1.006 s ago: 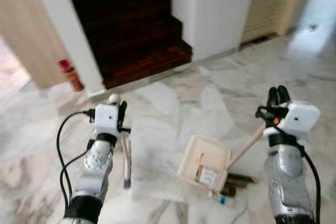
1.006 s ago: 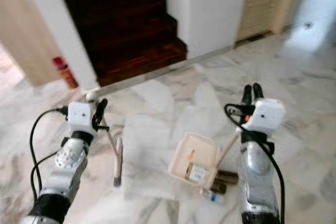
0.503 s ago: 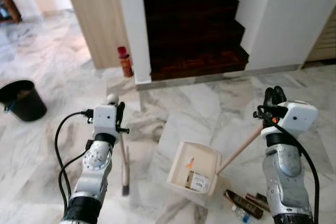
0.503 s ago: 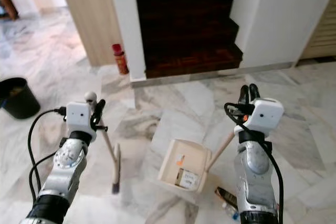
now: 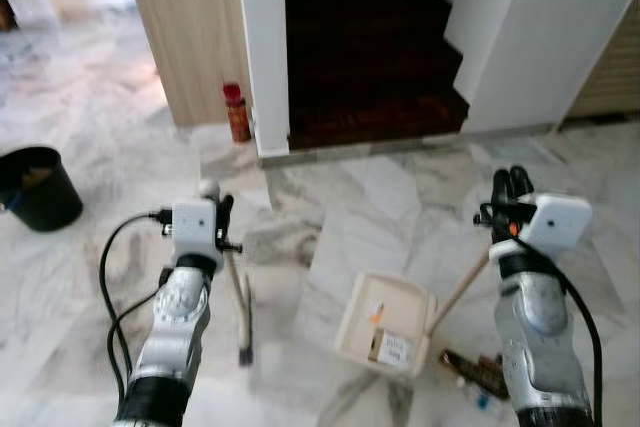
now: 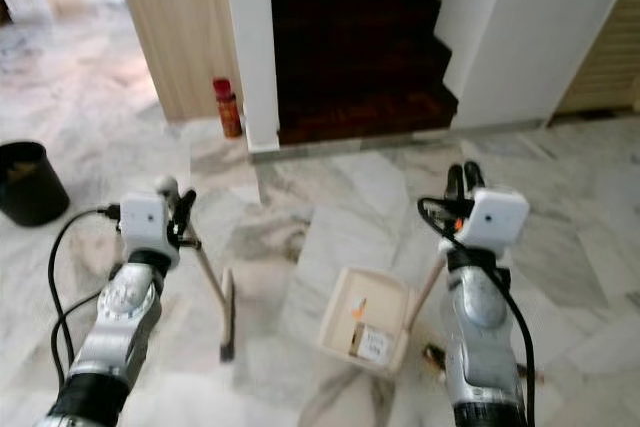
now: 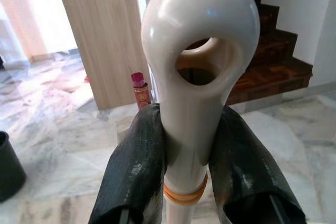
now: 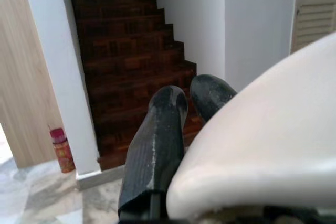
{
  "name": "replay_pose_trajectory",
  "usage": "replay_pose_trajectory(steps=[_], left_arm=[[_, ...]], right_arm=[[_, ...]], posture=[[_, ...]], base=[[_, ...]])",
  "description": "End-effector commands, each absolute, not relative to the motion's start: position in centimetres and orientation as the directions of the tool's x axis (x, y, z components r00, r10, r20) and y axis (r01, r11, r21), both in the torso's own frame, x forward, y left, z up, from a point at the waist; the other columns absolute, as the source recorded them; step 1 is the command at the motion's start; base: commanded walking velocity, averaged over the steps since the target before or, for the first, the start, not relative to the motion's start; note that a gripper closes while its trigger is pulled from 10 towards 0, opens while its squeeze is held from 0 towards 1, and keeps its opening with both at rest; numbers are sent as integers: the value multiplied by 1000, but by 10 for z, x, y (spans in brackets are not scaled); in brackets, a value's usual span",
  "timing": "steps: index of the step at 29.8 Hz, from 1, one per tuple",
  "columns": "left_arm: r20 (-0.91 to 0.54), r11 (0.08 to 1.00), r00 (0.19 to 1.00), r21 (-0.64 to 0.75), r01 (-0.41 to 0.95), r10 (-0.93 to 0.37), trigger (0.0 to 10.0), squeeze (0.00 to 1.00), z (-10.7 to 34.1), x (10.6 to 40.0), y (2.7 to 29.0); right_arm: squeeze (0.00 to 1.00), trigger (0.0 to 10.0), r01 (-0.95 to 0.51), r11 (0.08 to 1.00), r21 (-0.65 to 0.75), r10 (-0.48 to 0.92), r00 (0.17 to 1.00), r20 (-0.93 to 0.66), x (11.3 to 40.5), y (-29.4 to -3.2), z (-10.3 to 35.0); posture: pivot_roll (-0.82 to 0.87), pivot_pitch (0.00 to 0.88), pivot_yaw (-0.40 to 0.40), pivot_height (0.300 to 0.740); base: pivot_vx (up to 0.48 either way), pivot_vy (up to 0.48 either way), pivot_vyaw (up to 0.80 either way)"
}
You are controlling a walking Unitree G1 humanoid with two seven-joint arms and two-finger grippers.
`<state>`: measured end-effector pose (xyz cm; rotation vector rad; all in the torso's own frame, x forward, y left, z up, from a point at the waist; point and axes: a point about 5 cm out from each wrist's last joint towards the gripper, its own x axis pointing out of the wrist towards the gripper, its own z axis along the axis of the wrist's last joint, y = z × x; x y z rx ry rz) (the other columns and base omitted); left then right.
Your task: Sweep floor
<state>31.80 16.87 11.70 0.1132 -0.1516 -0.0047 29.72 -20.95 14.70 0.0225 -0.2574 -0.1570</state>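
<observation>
**Broom and dustpan at the ready**

The left gripper (image 7: 184,182) clamps the broom (image 5: 243,312) handle just under its looped end (bristles on the marble). The dustpan (image 5: 385,325) sits near centre with scraps inside. The right gripper (image 5: 510,197) apparently holds the pan's stick; its fingertips look together. Best to sweep the litter (image 5: 478,372) with short strokes toward the pan's mouth.

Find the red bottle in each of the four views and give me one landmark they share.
Left eye view: red bottle on the floor at the foot of the wood panel, left of the stairs.
Right eye view: same spot, upper left of centre.
Left wrist view: behind the broom handle, by the panel.
Right wrist view: low at the left edge.
Shared landmark: the dark stairs.
</observation>
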Motion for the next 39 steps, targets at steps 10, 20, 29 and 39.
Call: replay_pose_trajectory(steps=[10, 20, 29, 39], left_arm=[[199, 993, 980, 118, -17, -7, 10000, 0, 129, 320, 168], [200, 992, 980, 122, -22, -3, 10000, 0, 130, 319, 170], [201, 992, 980, 126, -22, -4, 10000, 0, 132, 321, 170], [200, 991, 980, 129, -24, -2, 10000, 0, 134, 320, 171]], right_arm=[[0, 10000, 134, 990, 34, -138, 944, 301, 299, -210, 161], [0, 10000, 127, 991, 35, -131, 945, 299, 300, -209, 162], [0, 10000, 123, 992, 34, -128, 945, 300, 301, -208, 163], [0, 10000, 127, 990, 54, -137, 945, 298, 301, -209, 164]], posture=[[-106, 0, 14, 740], [-102, 0, 14, 740], [-95, 0, 22, 740], [-87, 0, 22, 740]], base=[[0, 480, 0], [0, 480, 0], [0, 480, 0], [0, 480, 0]])
